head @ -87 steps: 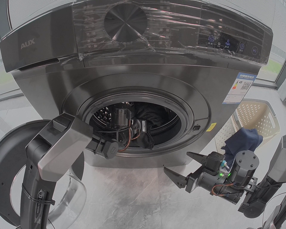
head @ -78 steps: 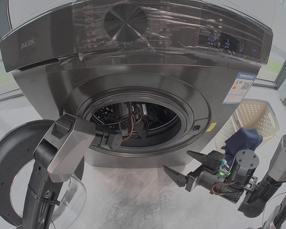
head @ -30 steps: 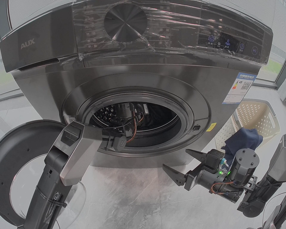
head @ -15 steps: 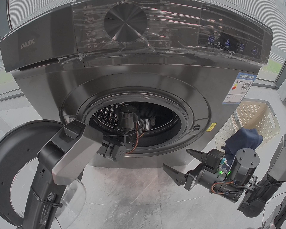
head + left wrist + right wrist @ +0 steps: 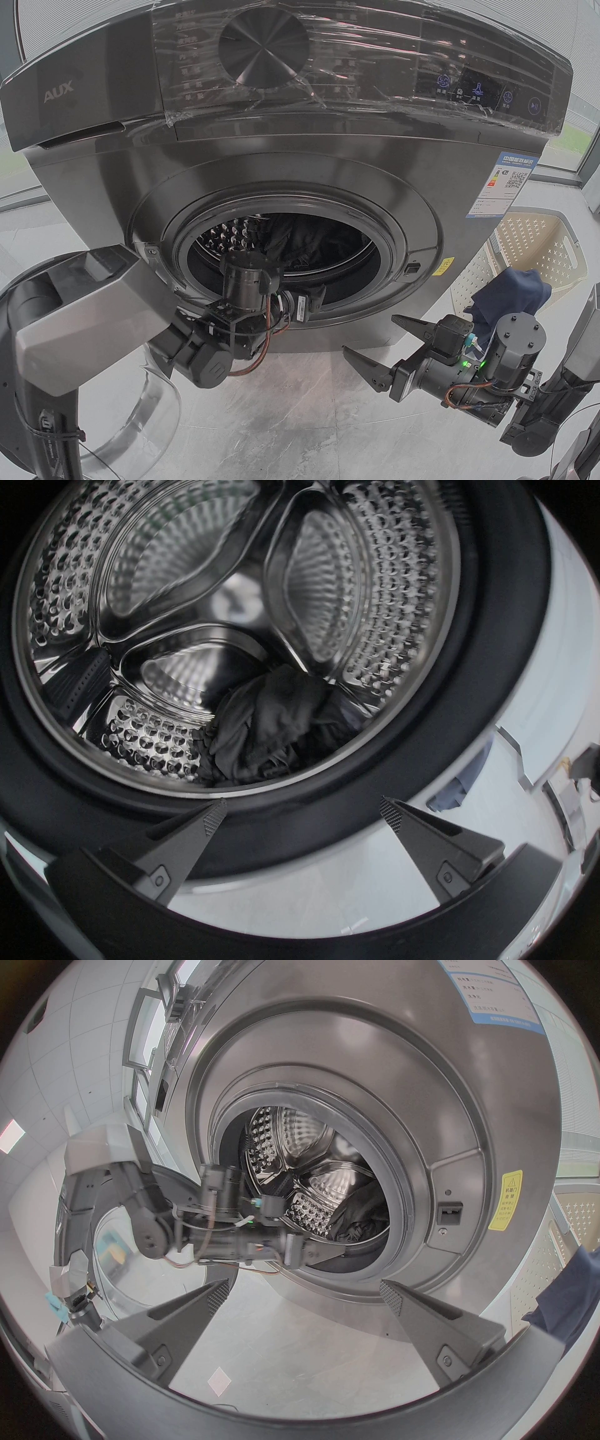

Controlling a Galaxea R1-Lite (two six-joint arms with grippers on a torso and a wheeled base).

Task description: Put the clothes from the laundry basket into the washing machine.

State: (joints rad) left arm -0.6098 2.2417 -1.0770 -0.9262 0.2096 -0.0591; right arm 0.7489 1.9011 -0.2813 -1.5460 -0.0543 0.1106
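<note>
Plainly, the left claw (image 5: 303, 806) and right claw (image 5: 372, 337) both gape empty; the black garment (image 5: 269, 724), heaped near the door seal (image 5: 431, 742), could spill out.

One washing machine (image 5: 300, 162), one laundry basket (image 5: 544, 244), one black garment (image 5: 269, 724), one blue garment (image 5: 509, 297)

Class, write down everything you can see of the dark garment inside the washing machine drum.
The dark garment is a crumpled heap of thin-looking black cloth, bunched in soft folds. It lies on the bottom of the perforated steel drum, close behind the door seal. The open left gripper is outside the drum, not touching it.
</note>
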